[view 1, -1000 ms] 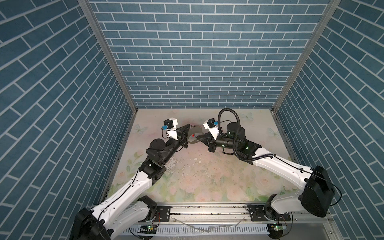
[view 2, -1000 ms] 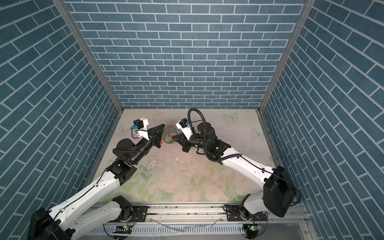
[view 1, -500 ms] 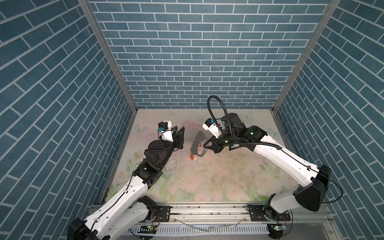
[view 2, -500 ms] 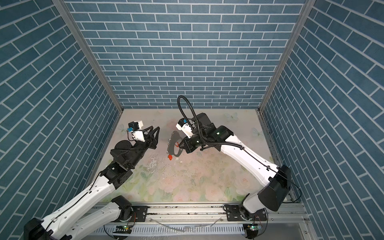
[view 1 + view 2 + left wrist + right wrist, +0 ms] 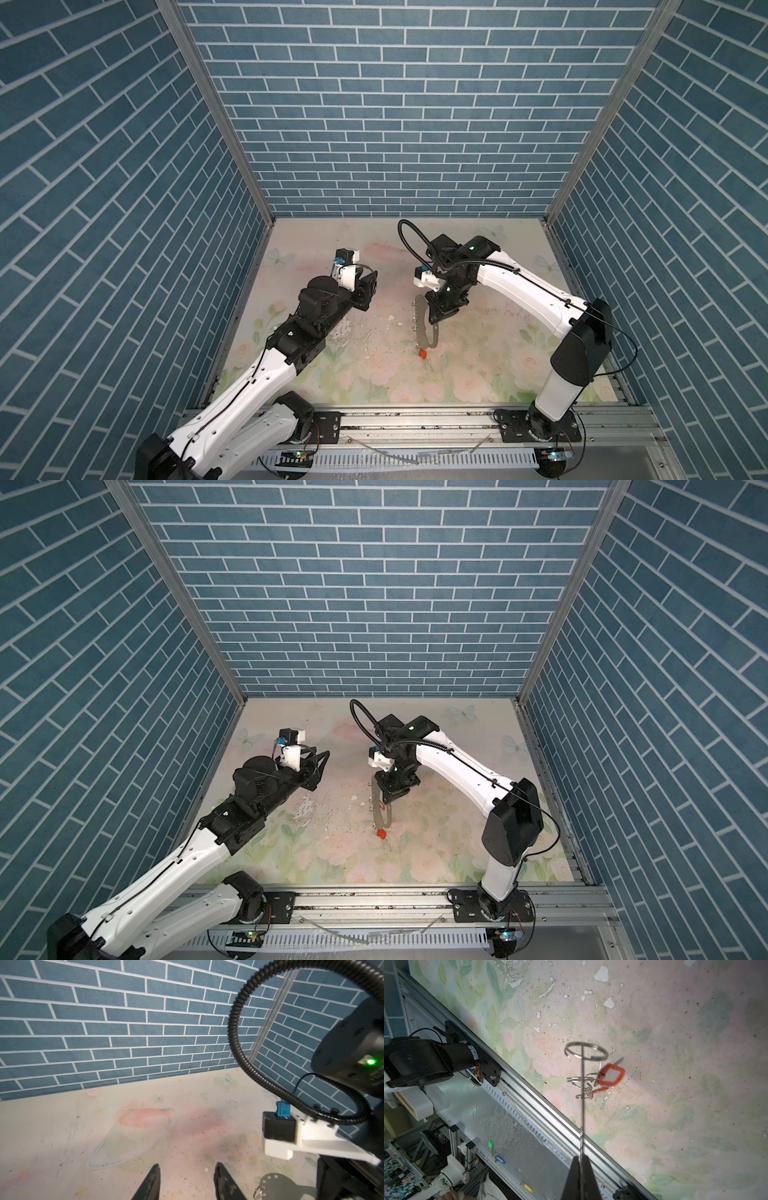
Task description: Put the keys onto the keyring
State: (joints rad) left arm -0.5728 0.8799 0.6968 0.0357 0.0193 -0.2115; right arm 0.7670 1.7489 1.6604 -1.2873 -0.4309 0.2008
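Right gripper is pinched shut on the keyring, which shows edge-on in the right wrist view as a thin dark line running away from the fingertips. In both top views the same gripper points down near the middle of the counter and holds the keyring by its upper part, so the grey oval loop hangs upright beneath it. The keys dangle at the loop's lower end from small silver rings. One orange-red tag shows its white label, a second tag just beside it is seen edge-on, and a larger silver ring sits on the loop close by. In a top view the tags appear as a single red spot close over the counter; I cannot tell whether it touches the surface.

Left gripper hangs well apart from the keyring, on the left of the counter, with its dark fingers spread partway and nothing between them. Its wrist view catches the rounded, perforated end of the keyring beside the right arm.

Beyond the counter's front rail, green, blue and yellow tags lie on a silvery shelf.
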